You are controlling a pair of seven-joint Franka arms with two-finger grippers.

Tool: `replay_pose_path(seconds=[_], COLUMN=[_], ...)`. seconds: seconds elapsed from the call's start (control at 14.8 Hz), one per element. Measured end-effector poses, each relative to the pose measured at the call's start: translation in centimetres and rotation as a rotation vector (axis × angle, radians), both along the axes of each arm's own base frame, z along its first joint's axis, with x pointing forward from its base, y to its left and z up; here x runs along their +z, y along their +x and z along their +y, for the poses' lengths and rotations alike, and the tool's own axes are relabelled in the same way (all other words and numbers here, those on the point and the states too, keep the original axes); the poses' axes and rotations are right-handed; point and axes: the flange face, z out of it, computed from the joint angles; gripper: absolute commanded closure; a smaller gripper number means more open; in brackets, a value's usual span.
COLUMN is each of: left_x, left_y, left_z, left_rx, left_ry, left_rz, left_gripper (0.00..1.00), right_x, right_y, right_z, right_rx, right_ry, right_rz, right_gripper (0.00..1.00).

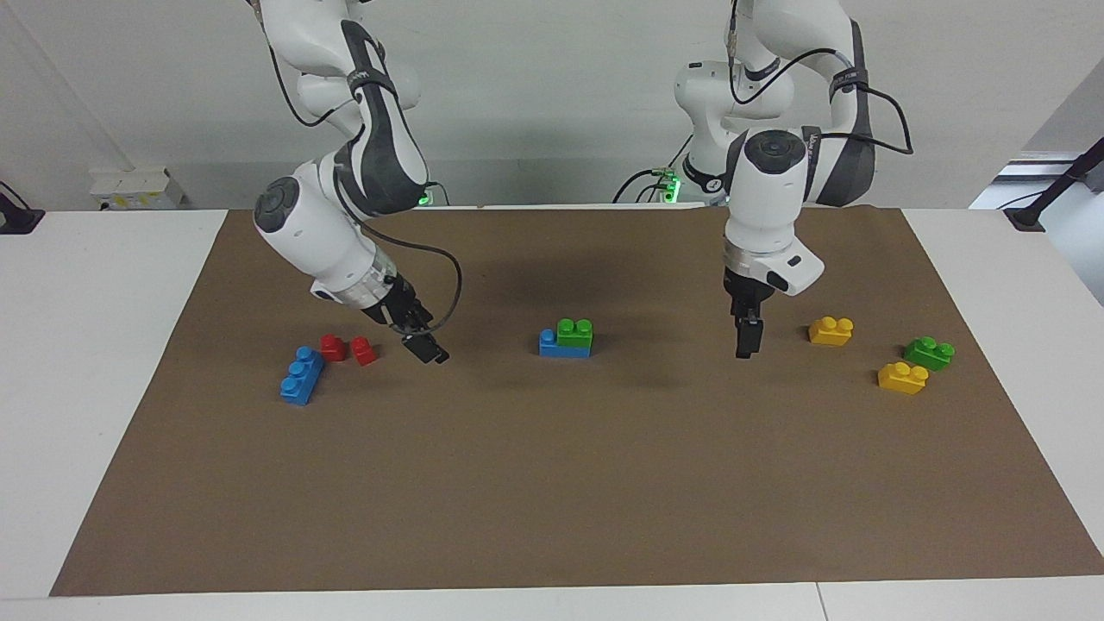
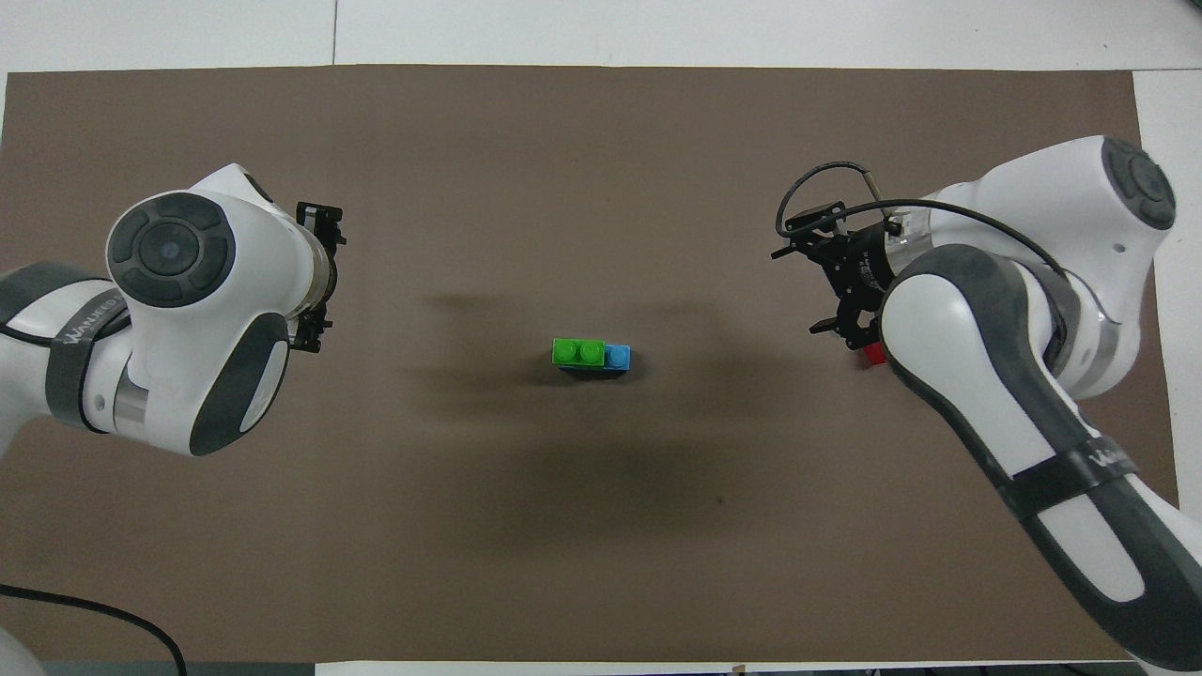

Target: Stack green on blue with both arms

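Observation:
A bright-green two-stud brick (image 1: 574, 331) sits on a blue three-stud brick (image 1: 561, 345) in the middle of the brown mat. It covers the blue brick's end toward the left arm, and one blue stud (image 2: 617, 358) shows beside the green brick (image 2: 578, 352). My left gripper (image 1: 747, 342) points straight down over bare mat between the stack and the yellow bricks, holding nothing. My right gripper (image 1: 427, 349) is tilted, open and empty, high over the mat beside two red bricks. Both grippers are apart from the stack.
A second blue brick (image 1: 301, 375) and two small red bricks (image 1: 333, 347) (image 1: 364, 350) lie toward the right arm's end. Two yellow bricks (image 1: 831, 330) (image 1: 902, 377) and a darker green brick (image 1: 929, 352) lie toward the left arm's end.

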Motion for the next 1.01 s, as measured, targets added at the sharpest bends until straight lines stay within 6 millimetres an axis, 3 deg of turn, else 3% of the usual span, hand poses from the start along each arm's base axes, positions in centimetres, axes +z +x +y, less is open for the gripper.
replay_pose_path(seconds=[0.27, 0.47, 0.74, 1.01], left_x=[1.5, 2.6, 4.7, 7.7], left_y=[1.3, 2.0, 2.7, 3.1], left_z=[3.1, 5.1, 7.9, 11.4], left_rx=[-0.062, -0.174, -0.375, -0.595], left_ry=[0.02, 0.053, 0.075, 0.042], left_rz=[-0.001, 0.026, 0.075, 0.126], left_gripper=[0.0, 0.0, 0.0, 0.0], right_x=[5.5, 9.0, 12.4, 14.7], right_y=[0.2, -0.8, -2.3, -4.1], right_z=[-2.7, -5.2, -8.9, -9.3], right_rx=[0.381, 0.587, 0.804, 0.866], right_ry=[-0.159, -0.187, -0.297, -0.322], right_rz=[-0.094, -0.147, -0.185, -0.165], right_gripper=[0.0, 0.0, 0.0, 0.0])
